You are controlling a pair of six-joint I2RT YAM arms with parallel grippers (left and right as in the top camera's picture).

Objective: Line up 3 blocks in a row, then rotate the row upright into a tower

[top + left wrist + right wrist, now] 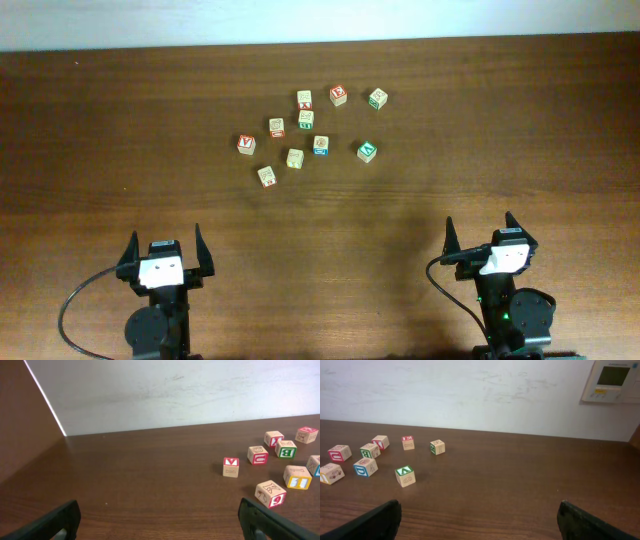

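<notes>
I hold my left gripper and right gripper raised over the table, well short of the green block, jaws spread wide and empty; the blue block sits near it, toward my left; the yellow block lies just past the blue one, further left.

Overhead looks down at a slant on the brown wooden surface; both wrist views face its small wooden letter cubes.

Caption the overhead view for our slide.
Alphabet blocks scattered on wooden table; left end effector and right end effector open.
</notes>
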